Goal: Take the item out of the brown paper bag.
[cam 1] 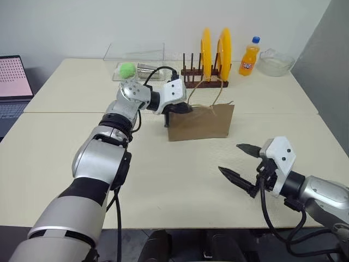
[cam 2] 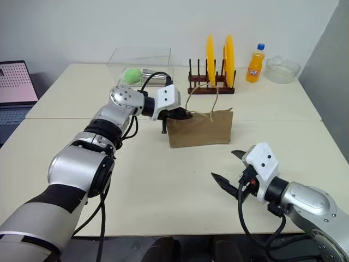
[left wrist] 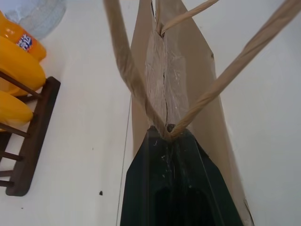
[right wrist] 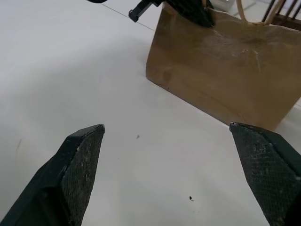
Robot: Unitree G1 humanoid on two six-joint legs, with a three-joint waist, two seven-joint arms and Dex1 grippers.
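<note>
You are looking over a broad, matte cream table (cam 1: 180, 180), smooth apart from a few dark specks. Near its middle the creased kraft-brown paper bag (cam 1: 202, 123) is standing upright, flat-sided, its thin twisted tan loop handles (cam 1: 192, 95) arching above the rim. Your left gripper (cam 1: 182, 109) is sitting at the bag's left top corner, black fingers pressed together on the paper edge where the handles meet. The bag's mouth is showing as a narrow slit, so you cannot tell what is inside. Your right gripper (cam 1: 239, 162) is hovering over bare table, near the bag's front, textured pointed fingers spread wide with nothing between them. Behind the bag, a dark wooden rack (cam 1: 204, 83) is holding yellow glossy plates (cam 1: 215, 53); an orange soda bottle (cam 1: 250, 57) is standing beside it.
</note>
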